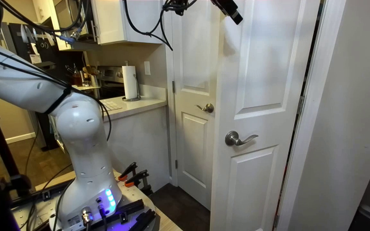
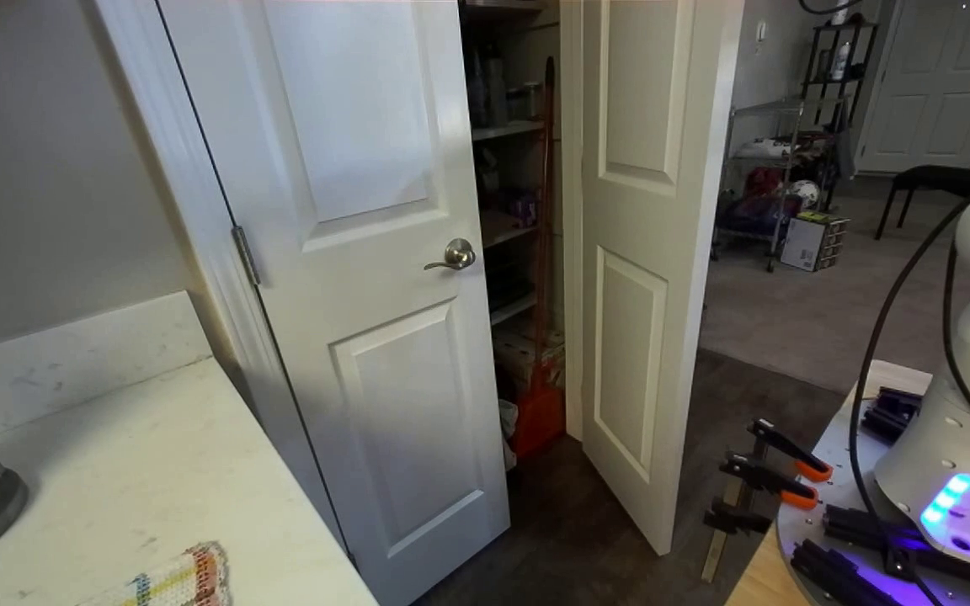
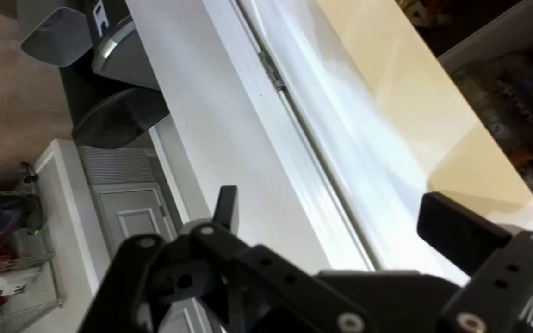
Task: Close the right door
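Observation:
The right door (image 1: 262,128) is a tall white panelled door with a silver lever handle (image 1: 239,138) near its left edge. It stands swung open in both exterior views; an exterior view shows its other face (image 2: 636,219) and the open closet beside it. In the wrist view the door (image 3: 387,106) runs diagonally past its hinge (image 3: 271,69). My gripper (image 3: 333,210) is open with nothing between its fingers. Its right finger overlaps the door; contact cannot be told. In an exterior view a black gripper part (image 1: 231,11) shows at the top, in front of the upper door.
The left door (image 2: 367,252), with its own lever handle, stands partly open. Closet shelves and a red broom or dustpan (image 2: 540,412) show between the doors. A counter (image 2: 98,471), clamps (image 2: 763,480) on the robot's table, and hanging cables (image 1: 149,32) are close by.

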`<state>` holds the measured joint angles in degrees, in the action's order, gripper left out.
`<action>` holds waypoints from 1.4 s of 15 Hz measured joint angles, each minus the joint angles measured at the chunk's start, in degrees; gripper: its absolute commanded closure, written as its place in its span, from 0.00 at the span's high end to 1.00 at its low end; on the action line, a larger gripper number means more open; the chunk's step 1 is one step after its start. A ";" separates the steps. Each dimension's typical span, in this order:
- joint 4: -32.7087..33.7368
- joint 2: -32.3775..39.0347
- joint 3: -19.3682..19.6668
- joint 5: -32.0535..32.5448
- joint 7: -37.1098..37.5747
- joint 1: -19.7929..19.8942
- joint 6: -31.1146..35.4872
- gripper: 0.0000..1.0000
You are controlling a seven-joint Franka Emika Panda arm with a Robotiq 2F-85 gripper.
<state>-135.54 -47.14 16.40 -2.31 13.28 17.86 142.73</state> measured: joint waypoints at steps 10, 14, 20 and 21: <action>0.40 -1.27 -0.55 -1.89 -5.70 -9.67 -3.24 1.00; 0.23 -0.36 -1.28 -1.81 -9.82 -10.79 -3.05 1.00; 0.23 4.08 -4.14 -1.56 -13.98 -12.02 -0.28 1.00; 0.24 4.82 -4.59 -1.55 -14.49 -12.37 0.11 1.00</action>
<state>-135.30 -42.32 11.81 -3.86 -1.21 5.49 142.85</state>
